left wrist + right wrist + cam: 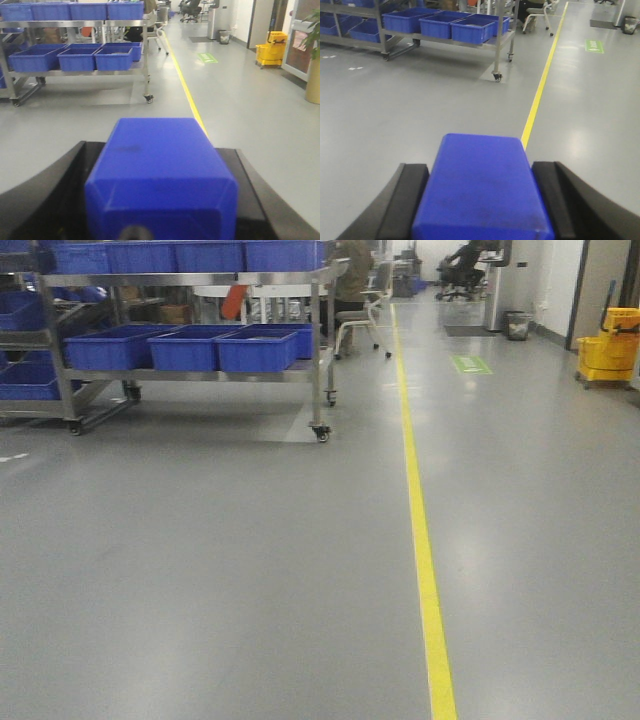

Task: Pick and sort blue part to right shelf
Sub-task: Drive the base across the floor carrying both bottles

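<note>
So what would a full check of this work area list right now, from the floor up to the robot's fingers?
Surface: grey floor, glossy, with a yellow line running along it.
Job's things: left blue block and right blue block, each between black fingers; rack on wheels, ahead and left in the front view, holding blue crates.
Clutter: nothing seen.
Grippers: left fingers shut on the left blue block; right fingers shut on the right blue block.
Cables: nothing seen.
Surroundings: yellow mop bucket, chair, bin, green floor mark.
</note>
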Controlling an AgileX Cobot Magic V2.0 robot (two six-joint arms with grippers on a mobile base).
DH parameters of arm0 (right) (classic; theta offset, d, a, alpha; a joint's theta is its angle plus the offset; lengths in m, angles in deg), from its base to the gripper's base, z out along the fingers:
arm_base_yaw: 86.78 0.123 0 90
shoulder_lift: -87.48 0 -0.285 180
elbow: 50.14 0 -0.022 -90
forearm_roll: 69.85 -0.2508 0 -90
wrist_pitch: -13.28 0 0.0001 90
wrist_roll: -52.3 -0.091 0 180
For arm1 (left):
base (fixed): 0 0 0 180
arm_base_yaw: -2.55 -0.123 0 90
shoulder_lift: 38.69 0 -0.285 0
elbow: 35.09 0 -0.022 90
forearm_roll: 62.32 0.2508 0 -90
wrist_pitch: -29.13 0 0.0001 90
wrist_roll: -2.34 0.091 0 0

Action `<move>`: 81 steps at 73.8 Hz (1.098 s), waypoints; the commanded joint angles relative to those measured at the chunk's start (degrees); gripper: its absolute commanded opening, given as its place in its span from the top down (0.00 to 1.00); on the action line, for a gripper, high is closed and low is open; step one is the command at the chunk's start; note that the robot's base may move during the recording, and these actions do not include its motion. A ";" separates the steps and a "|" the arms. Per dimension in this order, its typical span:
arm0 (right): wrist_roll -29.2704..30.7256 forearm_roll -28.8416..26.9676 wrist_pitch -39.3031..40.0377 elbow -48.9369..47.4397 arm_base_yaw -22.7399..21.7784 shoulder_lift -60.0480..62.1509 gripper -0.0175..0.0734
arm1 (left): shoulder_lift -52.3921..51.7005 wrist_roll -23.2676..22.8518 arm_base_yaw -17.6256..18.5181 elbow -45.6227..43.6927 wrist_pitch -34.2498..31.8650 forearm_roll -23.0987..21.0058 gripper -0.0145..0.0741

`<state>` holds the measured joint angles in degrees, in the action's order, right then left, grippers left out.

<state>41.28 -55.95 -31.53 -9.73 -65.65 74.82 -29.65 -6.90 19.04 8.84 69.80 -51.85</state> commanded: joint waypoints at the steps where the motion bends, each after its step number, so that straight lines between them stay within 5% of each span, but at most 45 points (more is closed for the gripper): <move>1: 0.38 1.51 5.32 -1.63 -0.06 -1.27 0.53 | 0.91 0.00 0.26 -1.56 -5.41 0.20 0.50; 81: 0.38 1.51 5.32 -1.63 -0.11 -1.19 0.53 | 0.91 0.00 0.26 -1.56 -5.41 0.20 0.50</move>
<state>41.28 -55.86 -31.53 -9.73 -65.65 74.82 -29.65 -6.90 19.04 8.84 69.80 -51.85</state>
